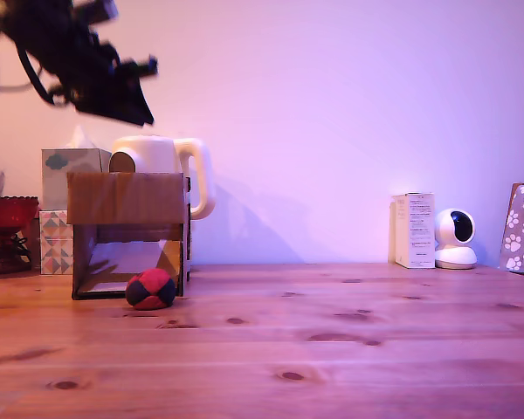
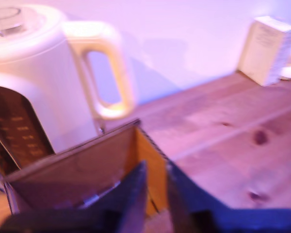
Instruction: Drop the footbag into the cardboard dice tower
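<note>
The gripper (image 2: 156, 187) hangs high above the cardboard dice tower (image 1: 129, 231), arm angled downward (blurred), jaws nearly pressed together and empty; the footbag (image 1: 151, 289) lies at the tower's lower opening.

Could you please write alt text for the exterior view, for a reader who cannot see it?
A red and black footbag lies on a wooden table at the open lower front of a cardboard dice tower, with a cream kettle behind. The arm's tool, blurred, hangs above the tower, holding nothing.
</note>
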Available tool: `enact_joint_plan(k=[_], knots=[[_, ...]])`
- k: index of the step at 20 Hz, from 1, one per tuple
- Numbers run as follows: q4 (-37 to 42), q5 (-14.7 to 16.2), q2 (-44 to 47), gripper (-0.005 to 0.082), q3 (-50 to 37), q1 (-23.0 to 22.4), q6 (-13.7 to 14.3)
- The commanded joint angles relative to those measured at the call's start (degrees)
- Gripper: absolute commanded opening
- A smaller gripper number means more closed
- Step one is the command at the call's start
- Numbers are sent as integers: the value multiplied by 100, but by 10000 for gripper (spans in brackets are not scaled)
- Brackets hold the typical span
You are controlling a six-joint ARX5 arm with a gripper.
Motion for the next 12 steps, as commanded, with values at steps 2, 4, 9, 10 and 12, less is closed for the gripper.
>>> enact_joint_plan(k=[2, 4, 9, 10, 12], knots=[[-466, 175, 7, -24, -20, -48, -20], [-767, 310, 7, -24, -20, -63, -20], [-1152, 455, 7, -24, -22, -157, -20], [-1207, 472, 7, -24, -28, -179, -20], [-1228, 483, -17, -24, -116, -186, -22]])
